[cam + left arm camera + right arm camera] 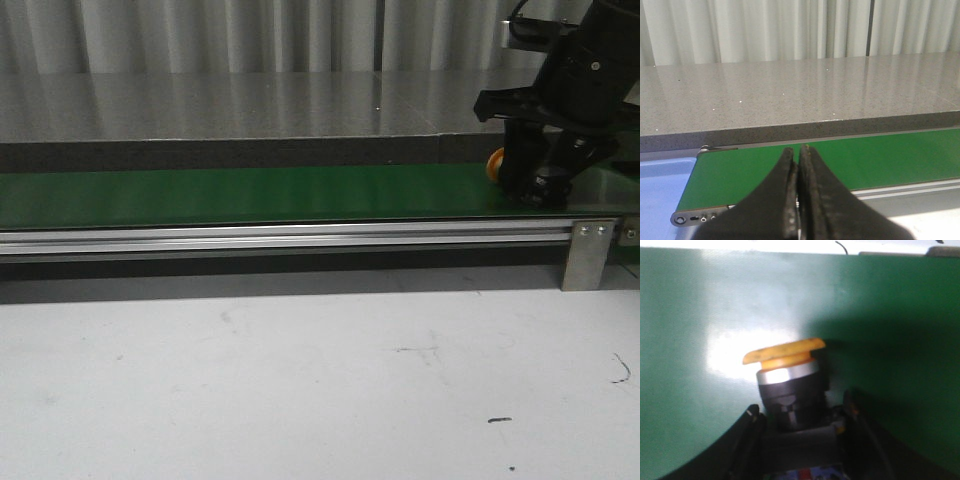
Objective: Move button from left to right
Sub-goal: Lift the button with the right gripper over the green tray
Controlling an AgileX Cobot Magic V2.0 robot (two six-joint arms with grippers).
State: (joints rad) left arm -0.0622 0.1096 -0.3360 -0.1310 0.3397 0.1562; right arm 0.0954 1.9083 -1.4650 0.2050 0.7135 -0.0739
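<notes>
Right pincer (535, 185) black, bulky (cable looping on top); left pincer (799, 200) matte black, tapered fingers

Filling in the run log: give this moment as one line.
right gripper: shut on black push-button with yellow-orange head | over green conveyor belt, right end | left gripper: shut, empty

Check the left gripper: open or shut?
Shut. In the left wrist view the left gripper has its two black fingers pressed together with nothing between them, above the green conveyor belt.
</notes>
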